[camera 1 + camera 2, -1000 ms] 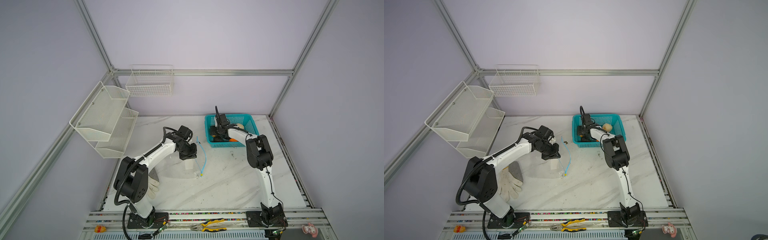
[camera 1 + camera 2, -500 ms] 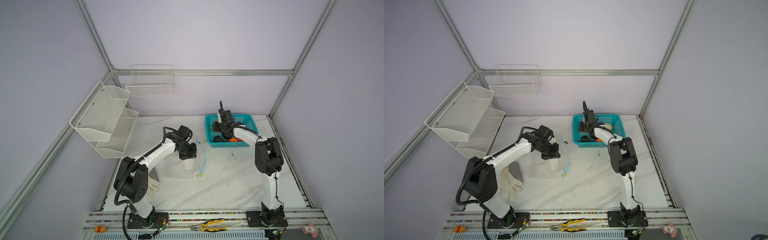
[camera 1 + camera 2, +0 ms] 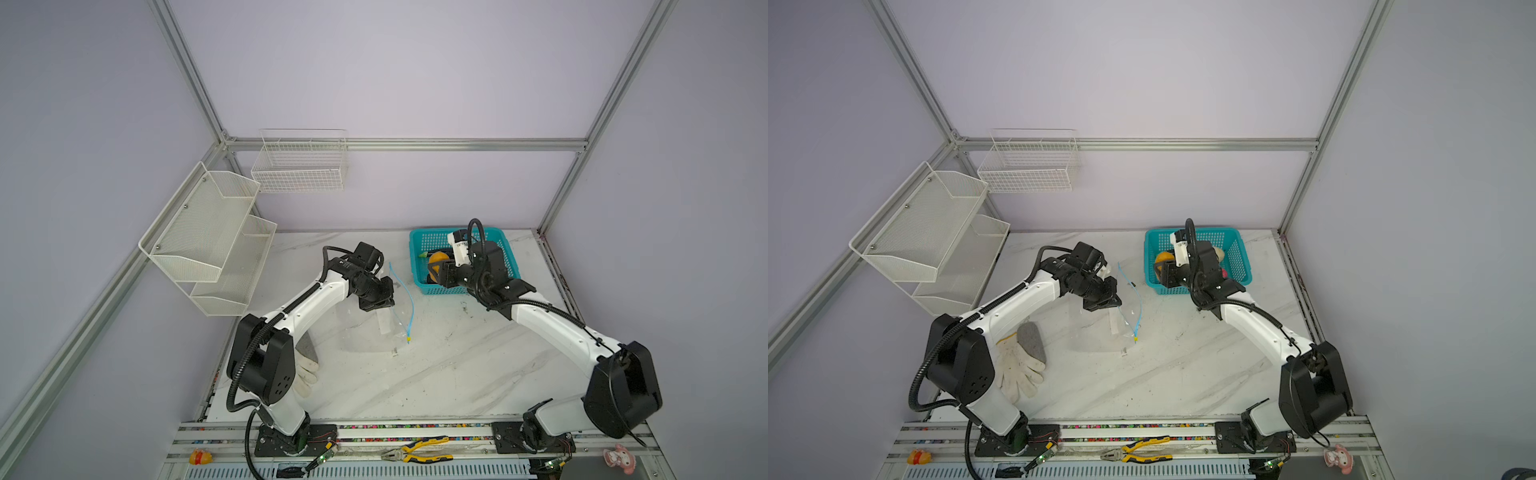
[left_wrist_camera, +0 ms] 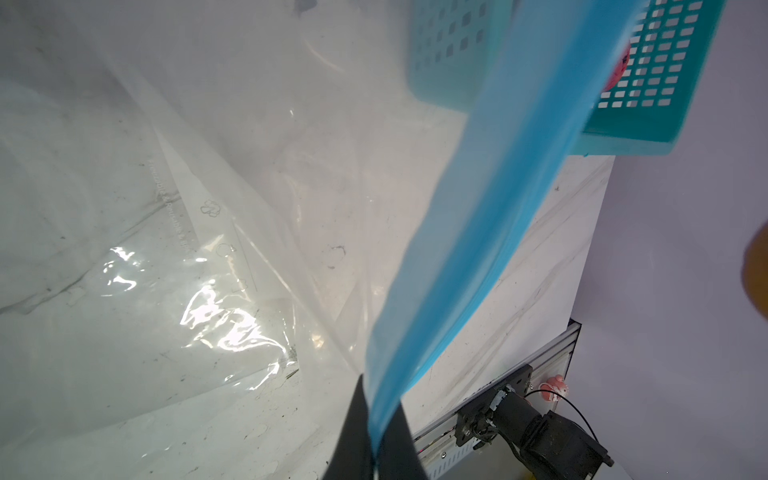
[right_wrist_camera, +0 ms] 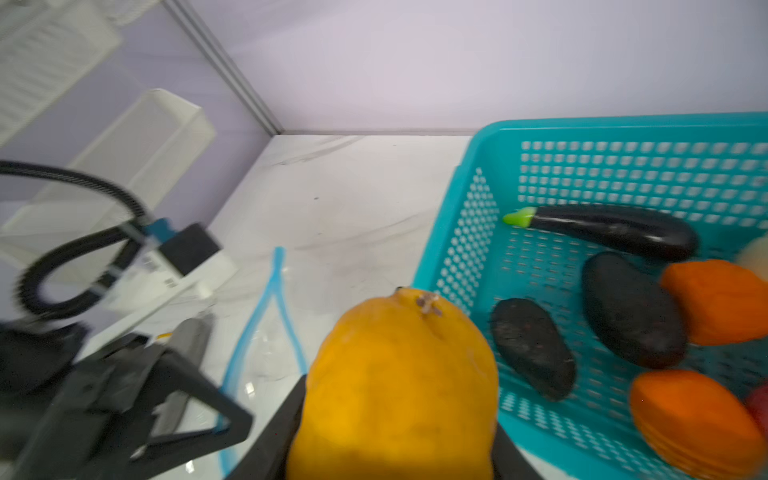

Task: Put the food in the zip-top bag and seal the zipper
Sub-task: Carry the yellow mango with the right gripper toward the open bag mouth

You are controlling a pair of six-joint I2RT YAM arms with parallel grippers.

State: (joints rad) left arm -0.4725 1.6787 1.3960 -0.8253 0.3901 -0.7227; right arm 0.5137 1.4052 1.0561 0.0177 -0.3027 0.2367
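At the basket's (image 5: pixel 469 232) edge, right hand (image 3: pixel 441 272), half open, grips yellow-orange fruit (image 5: pixel 399 374).

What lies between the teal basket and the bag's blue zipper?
Between the basket and the zipper there is only bare marble table, save one small dark speck beside the strip. Both top views show the gap.

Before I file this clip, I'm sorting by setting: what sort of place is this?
Probably a robot lab test cell, not a kitchen: a bare aluminium frame, two arms bolted to a rail at the table edge, and toy food in a basket.
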